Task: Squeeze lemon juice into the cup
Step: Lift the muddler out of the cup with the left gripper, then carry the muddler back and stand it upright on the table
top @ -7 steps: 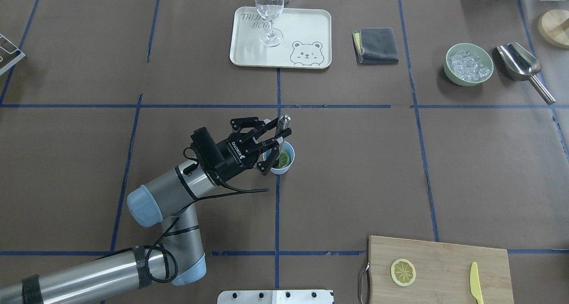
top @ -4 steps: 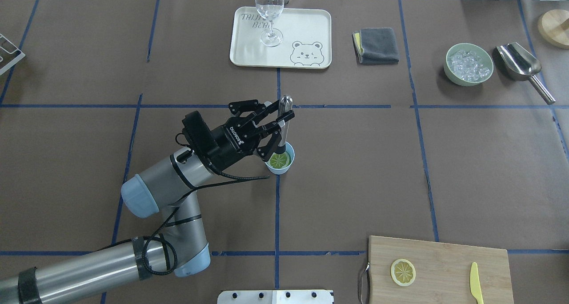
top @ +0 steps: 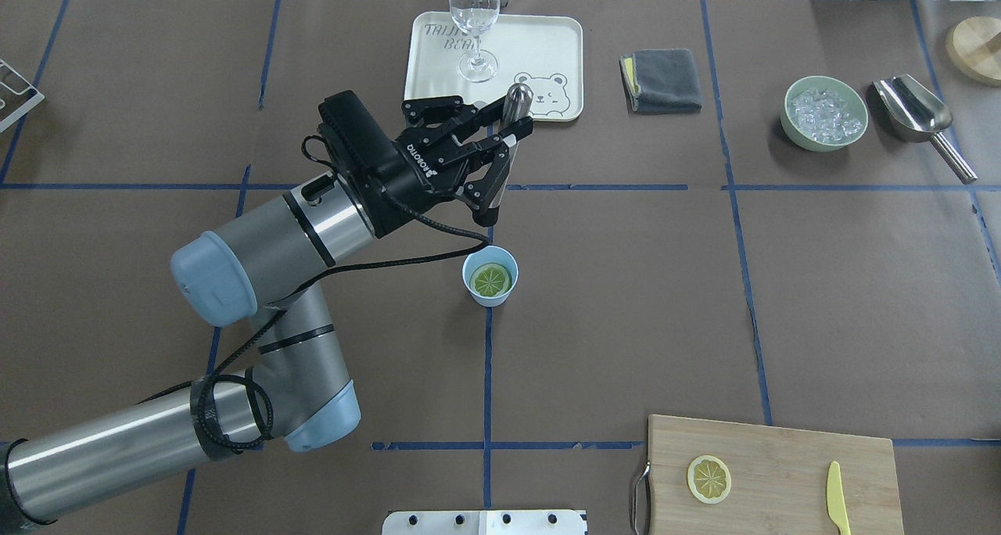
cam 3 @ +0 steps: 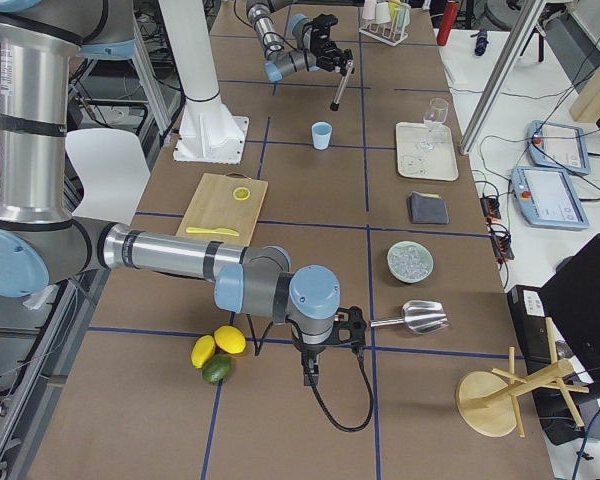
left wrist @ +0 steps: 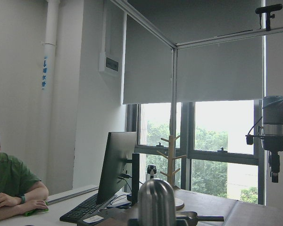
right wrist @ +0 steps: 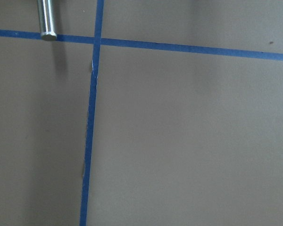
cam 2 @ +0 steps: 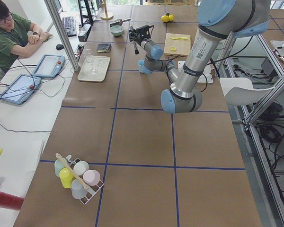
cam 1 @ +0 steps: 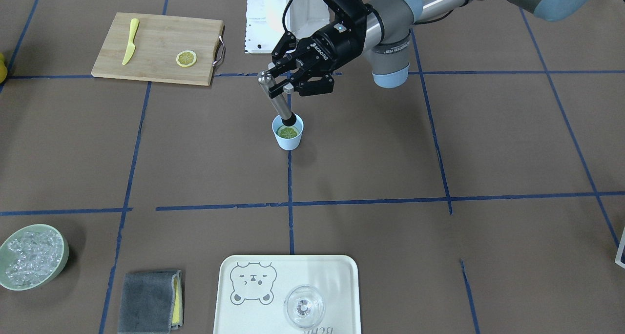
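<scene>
The light-blue cup [top: 490, 277] stands mid-table with a lemon slice [top: 491, 280] lying flat inside it; both also show in the front view, the cup [cam 1: 288, 137] and the slice [cam 1: 287, 132]. My left gripper [top: 510, 136] is shut on a steel muddler [top: 518, 97] and holds it tilted, raised above and behind the cup. In the front view the muddler [cam 1: 277, 102] points down toward the cup's rim. A second lemon slice [top: 708, 479] lies on the cutting board. My right gripper [cam 3: 310, 368] shows only in the right side view; it is open.
A tray [top: 547, 50] with a wine glass [top: 475, 26] is at the back. A grey cloth [top: 665, 80], a green bowl of ice [top: 825, 114] and a steel scoop [top: 915, 113] sit back right. The cutting board [top: 782, 457] with a yellow knife [top: 837, 497] is front right.
My left gripper has lifted the muddler out of the cup and moved it up and toward the tray. The lemon slice stays in the cup, now fully visible.
</scene>
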